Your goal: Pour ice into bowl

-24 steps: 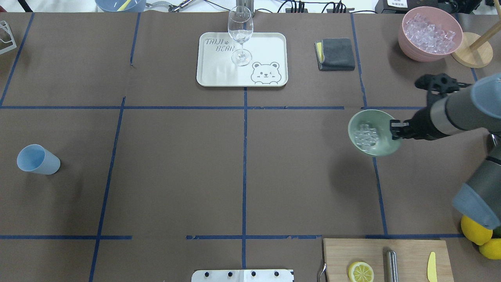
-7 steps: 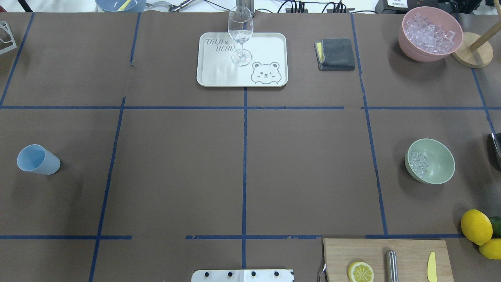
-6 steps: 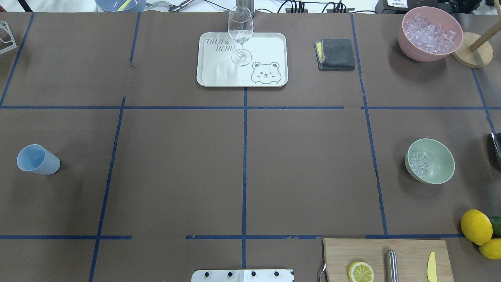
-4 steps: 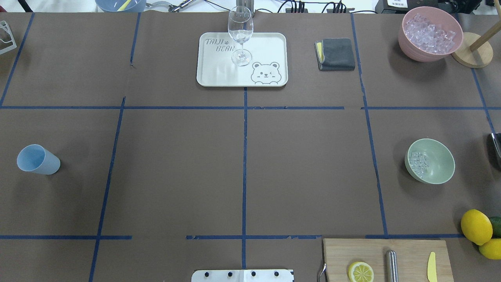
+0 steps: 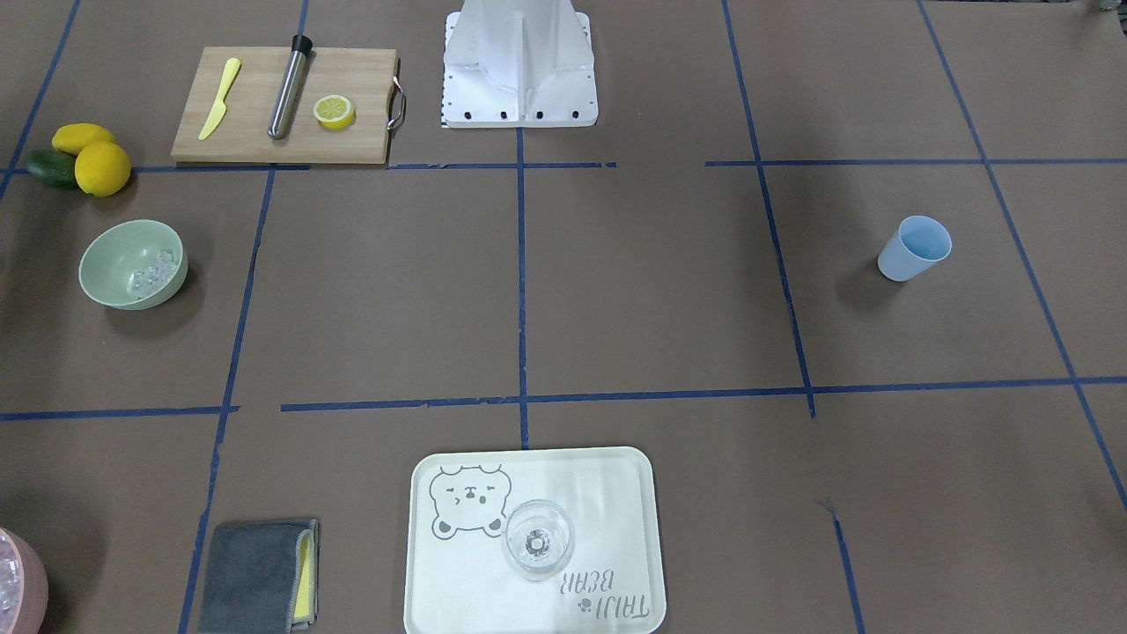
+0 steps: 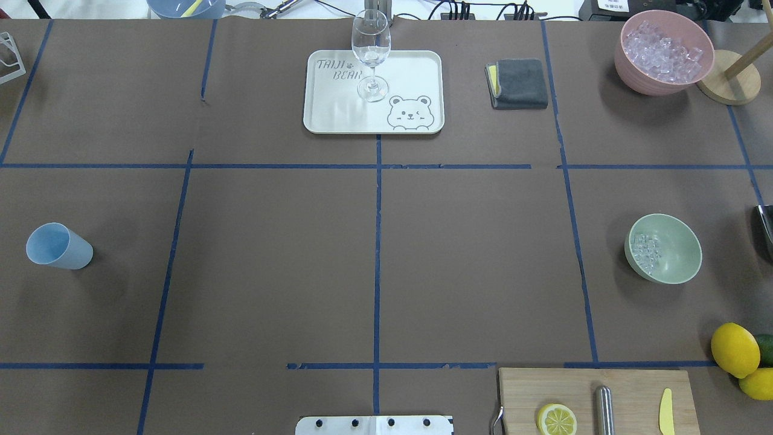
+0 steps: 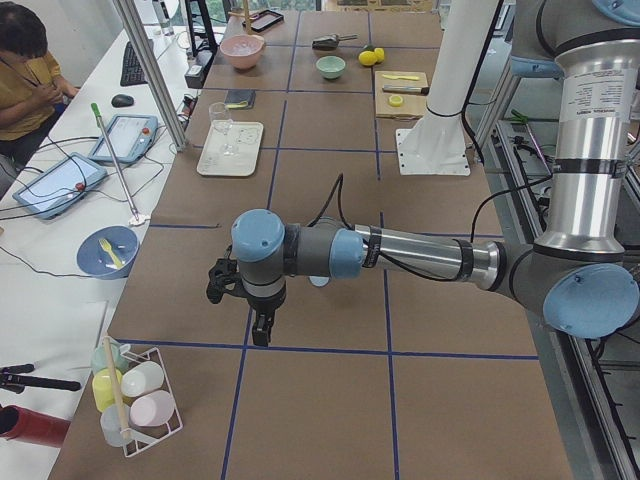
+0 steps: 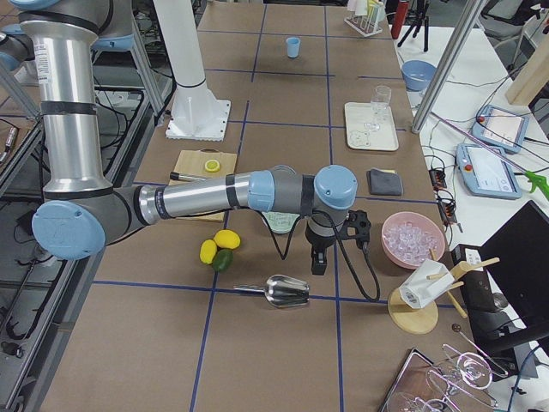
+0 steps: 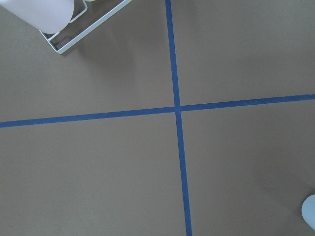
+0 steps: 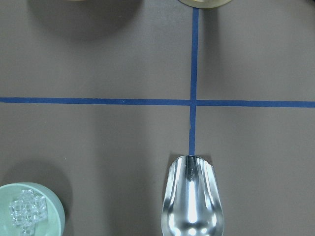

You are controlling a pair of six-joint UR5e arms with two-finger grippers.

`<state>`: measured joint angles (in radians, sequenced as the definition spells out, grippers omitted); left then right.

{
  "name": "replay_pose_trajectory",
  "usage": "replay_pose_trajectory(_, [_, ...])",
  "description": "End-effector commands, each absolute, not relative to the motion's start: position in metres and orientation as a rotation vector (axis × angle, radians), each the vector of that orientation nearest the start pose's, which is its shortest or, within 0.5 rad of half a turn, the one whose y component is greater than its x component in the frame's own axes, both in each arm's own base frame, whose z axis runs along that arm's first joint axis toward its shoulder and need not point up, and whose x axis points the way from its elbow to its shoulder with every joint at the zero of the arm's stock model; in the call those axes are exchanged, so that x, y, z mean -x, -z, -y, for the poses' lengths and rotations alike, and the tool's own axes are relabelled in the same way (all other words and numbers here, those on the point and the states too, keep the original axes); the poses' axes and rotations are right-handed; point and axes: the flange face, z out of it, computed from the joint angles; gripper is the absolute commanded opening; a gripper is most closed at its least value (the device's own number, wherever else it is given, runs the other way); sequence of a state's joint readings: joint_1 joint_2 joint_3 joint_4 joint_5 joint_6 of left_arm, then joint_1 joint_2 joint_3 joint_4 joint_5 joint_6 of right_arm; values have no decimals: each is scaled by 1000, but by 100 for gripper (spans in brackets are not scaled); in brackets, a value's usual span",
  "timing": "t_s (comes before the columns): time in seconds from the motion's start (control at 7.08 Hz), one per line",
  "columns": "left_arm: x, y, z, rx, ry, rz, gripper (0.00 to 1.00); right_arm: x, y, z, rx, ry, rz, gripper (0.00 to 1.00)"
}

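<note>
The pale green bowl [image 6: 681, 252] stands upright on the table's right side, with a handful of clear ice cubes [image 6: 645, 251] inside it. It also shows in the front view [image 5: 104, 264] and low left in the right wrist view [image 10: 56, 209]. My right gripper [image 8: 317, 262] hangs above the table beside the bowl, apart from it; I cannot tell if it is open. My left gripper [image 7: 262, 330] hangs over the table's far left end, and I cannot tell its state either. Neither wrist view shows fingers.
A pink bowl [image 6: 628, 66] full of ice stands at the back right. A metal scoop [image 10: 192, 201] lies right of the green bowl. A blue cup [image 6: 58, 246] stands at the left. A wine glass [image 6: 371, 54] stands on a tray [image 6: 416, 72]. A cutting board [image 6: 634, 386] and lemons [image 6: 734, 349] are near the front right.
3.4 s ago my right gripper held the green bowl with ice, tilted above the table. Now the bowl stands further right and the arm has left the overhead view. Nothing moved in the last second.
</note>
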<state>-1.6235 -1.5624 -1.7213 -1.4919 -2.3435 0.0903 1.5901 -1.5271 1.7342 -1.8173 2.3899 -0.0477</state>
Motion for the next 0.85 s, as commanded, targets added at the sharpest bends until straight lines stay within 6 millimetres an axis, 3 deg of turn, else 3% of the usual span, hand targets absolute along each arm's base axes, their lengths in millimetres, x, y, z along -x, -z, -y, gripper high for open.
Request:
replay_pose_trajectory(0.0, [89, -588, 486, -150, -73, -764, 100, -69, -586, 492, 22, 11, 822, 100])
replay_pose_trajectory(0.71, [92, -562, 509, -204, -96, -753, 100, -69, -589, 488, 26, 11, 819, 100])
